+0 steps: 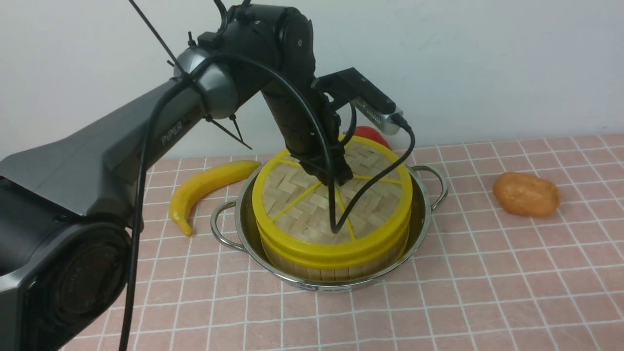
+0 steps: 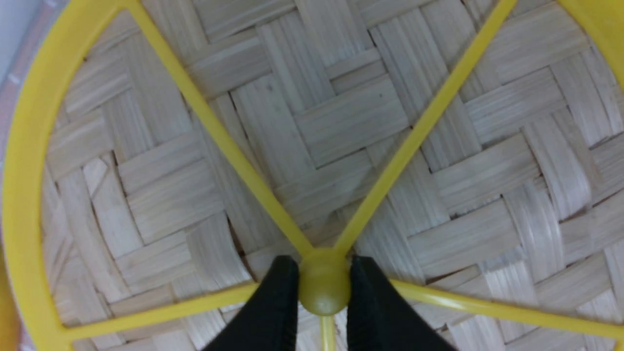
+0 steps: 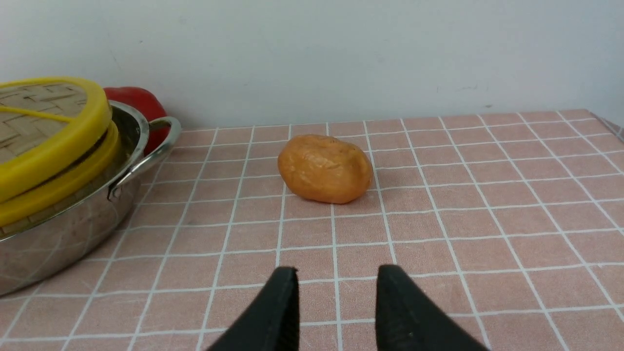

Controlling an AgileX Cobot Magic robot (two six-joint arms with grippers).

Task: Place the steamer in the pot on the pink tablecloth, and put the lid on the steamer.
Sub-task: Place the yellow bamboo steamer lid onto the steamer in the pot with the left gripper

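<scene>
The steel pot (image 1: 420,229) stands on the pink tablecloth (image 1: 487,292). The bamboo steamer (image 1: 336,269) sits inside it. The woven lid (image 1: 302,204) with yellow spokes is held just above the steamer. My left gripper (image 1: 336,178) is shut on the lid's centre hub (image 2: 324,287); a black finger (image 2: 278,307) presses each side of it. In the right wrist view a thin dark gap shows between the lid's rim (image 3: 58,141) and the steamer's rim (image 3: 63,183). My right gripper (image 3: 336,292) is open and empty above the cloth, right of the pot (image 3: 58,239). It is out of the front view.
A yellow banana (image 1: 204,187) lies left of the pot. A red object (image 1: 373,135) sits behind the pot against the wall. An orange lumpy object (image 1: 526,194) lies to the right on the cloth, ahead of my right gripper in the right wrist view (image 3: 324,168).
</scene>
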